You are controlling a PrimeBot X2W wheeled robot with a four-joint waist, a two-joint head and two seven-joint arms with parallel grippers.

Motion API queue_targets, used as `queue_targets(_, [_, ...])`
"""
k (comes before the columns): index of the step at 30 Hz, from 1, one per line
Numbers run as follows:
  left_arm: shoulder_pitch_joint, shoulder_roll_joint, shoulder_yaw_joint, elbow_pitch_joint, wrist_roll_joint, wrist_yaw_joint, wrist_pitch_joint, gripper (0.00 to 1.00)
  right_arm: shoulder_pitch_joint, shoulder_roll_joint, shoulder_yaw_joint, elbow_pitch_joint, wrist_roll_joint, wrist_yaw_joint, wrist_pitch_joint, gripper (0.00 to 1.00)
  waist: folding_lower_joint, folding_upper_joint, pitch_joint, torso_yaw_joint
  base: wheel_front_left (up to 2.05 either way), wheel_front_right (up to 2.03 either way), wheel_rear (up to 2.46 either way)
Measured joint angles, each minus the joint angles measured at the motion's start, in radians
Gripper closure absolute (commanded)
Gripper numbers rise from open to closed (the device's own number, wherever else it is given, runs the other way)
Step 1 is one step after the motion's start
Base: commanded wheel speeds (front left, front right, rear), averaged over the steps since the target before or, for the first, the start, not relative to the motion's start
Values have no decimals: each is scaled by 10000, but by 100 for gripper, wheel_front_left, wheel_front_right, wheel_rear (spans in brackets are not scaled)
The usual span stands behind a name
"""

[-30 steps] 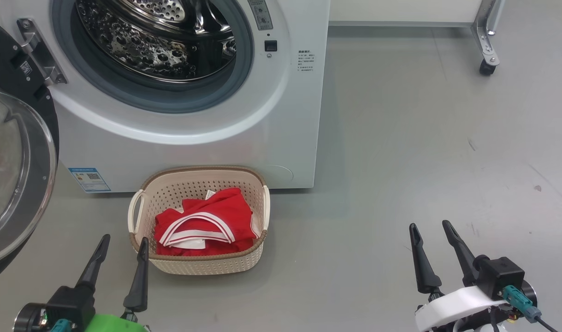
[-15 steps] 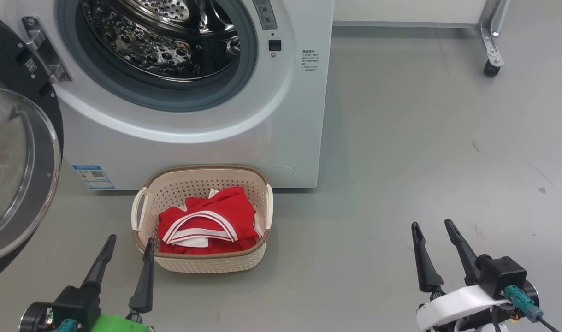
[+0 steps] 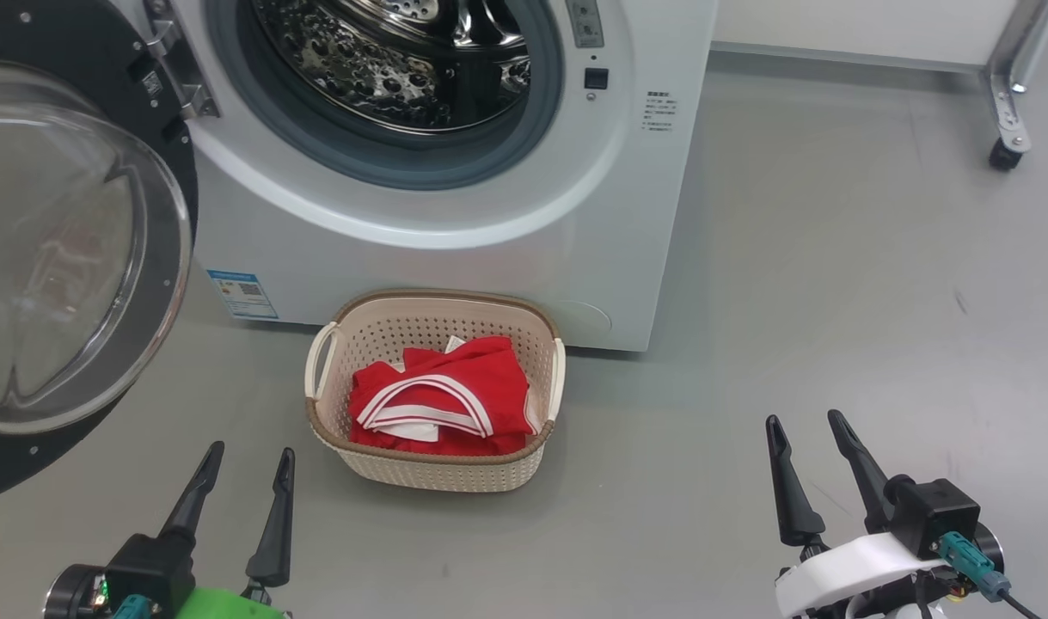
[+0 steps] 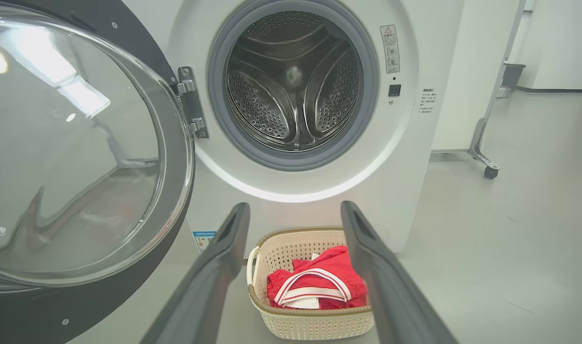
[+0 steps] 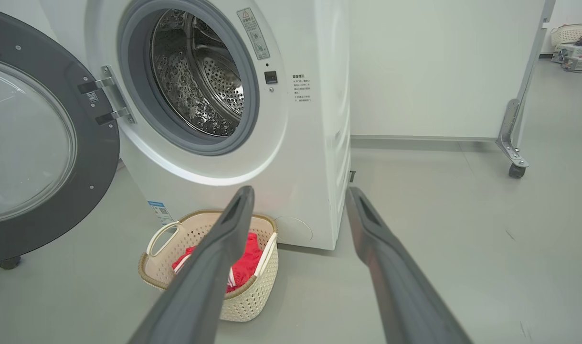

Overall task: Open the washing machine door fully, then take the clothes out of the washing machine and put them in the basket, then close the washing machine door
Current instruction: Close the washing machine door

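Head camera swung left, so the open door [image 3: 68, 258] now shows more fully at upper left; clothes [image 3: 442, 404] lie in the basket [image 3: 442, 474] at centre, drum [image 3: 386, 60] bare, my jaws apart and empty, so I judge only closing remains.

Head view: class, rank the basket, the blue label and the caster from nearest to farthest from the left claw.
1. Basket, just right of the left claw.
2. Blue label, ahead, low on the washer.
3. Caster, far right at the back.
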Motion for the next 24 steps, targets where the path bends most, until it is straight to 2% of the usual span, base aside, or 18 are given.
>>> queue_targets(24, [4,8,58,134,98,0,0,0,2,10,282,176,6,77,0,0,0,0,-309,2608,0,0,0])
